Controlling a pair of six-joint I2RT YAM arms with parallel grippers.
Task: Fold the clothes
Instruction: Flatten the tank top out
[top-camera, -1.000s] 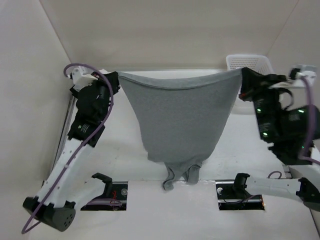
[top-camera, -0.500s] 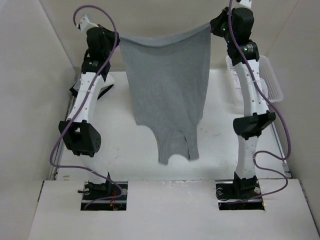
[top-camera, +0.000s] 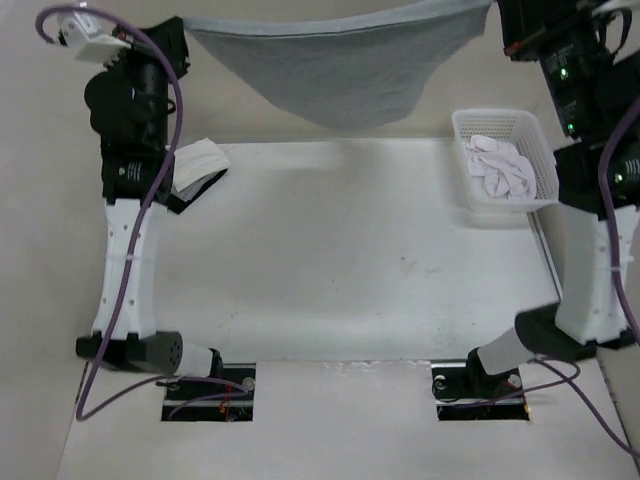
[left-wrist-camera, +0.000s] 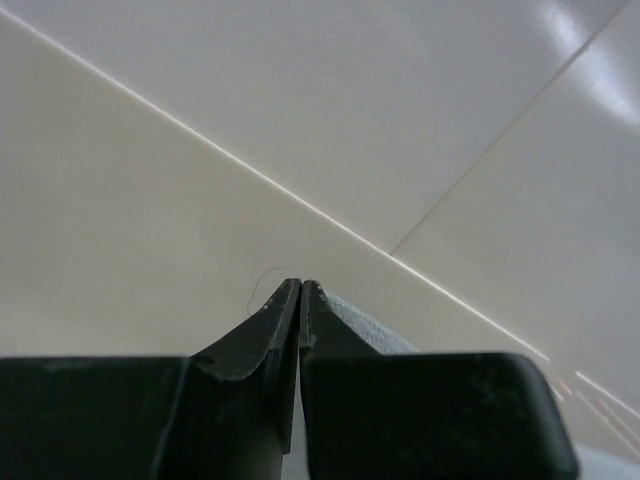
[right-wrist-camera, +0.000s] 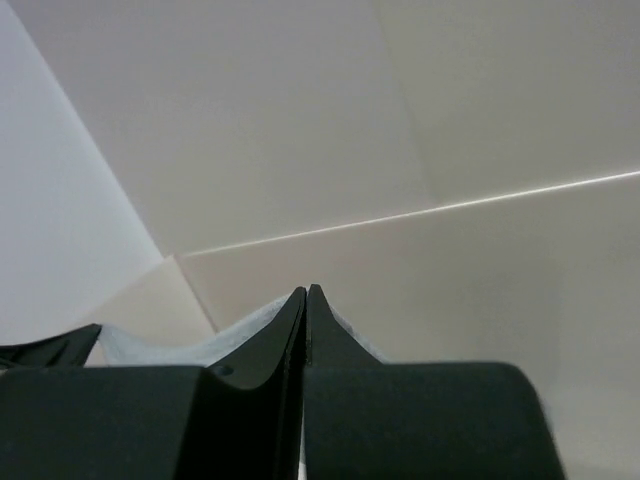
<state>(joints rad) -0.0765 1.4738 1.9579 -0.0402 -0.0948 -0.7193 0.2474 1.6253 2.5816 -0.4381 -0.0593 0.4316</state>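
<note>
Holding the clothes (top-camera: 345, 70) high over the table's (top-camera: 330, 260) far edge, spread wide, sagging in the middle, clear of the surface. Pinched at one top corner by the left gripper (top-camera: 183, 24) and at the other by the right gripper (top-camera: 498, 14), both clamped tight on grey knit. Confirmed from each wrist: jaws pressed together, cloth showing just beside the tips. Sitting at the far right corner, a basket (top-camera: 497, 116) with a white pile (top-camera: 503, 165). Lying by the far left edge, partly behind the left arm, a white-and-black stack (top-camera: 197, 160).
</note>
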